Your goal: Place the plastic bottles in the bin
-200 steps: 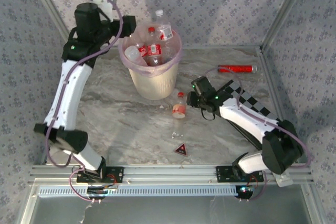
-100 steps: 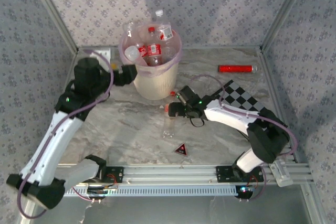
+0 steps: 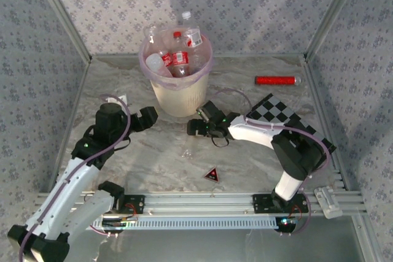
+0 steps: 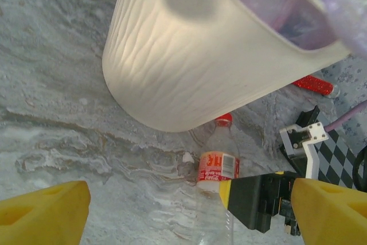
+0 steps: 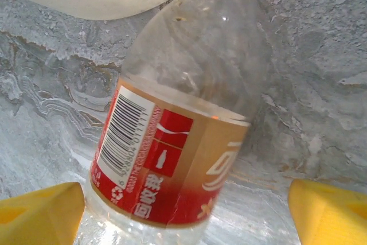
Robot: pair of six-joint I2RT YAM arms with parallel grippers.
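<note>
Marble table point(image 3: 153, 157) | left hand point(image 3: 149, 118) apart, dropped lower | right hand point(image 3: 194, 128) apart, straddling bottle point(image 5: 172, 142), shifted left

Grey marbled desk point(image 3: 141, 151) carries the bin point(image 3: 178, 96), upright at far centre, with one bottle point(image 4: 217, 167) lying just in front of its base. Red tube point(image 3: 276, 80) lies at the far right. Checkerboard mat point(image 3: 273, 110) is on the right side, and a small dark triangle point(image 3: 212, 174) sits near the front edge.

Bright, even light from above, soft shadow on the back wall point(image 3: 258, 10), near rim of the bin point(image 4: 172, 67) blurred
</note>
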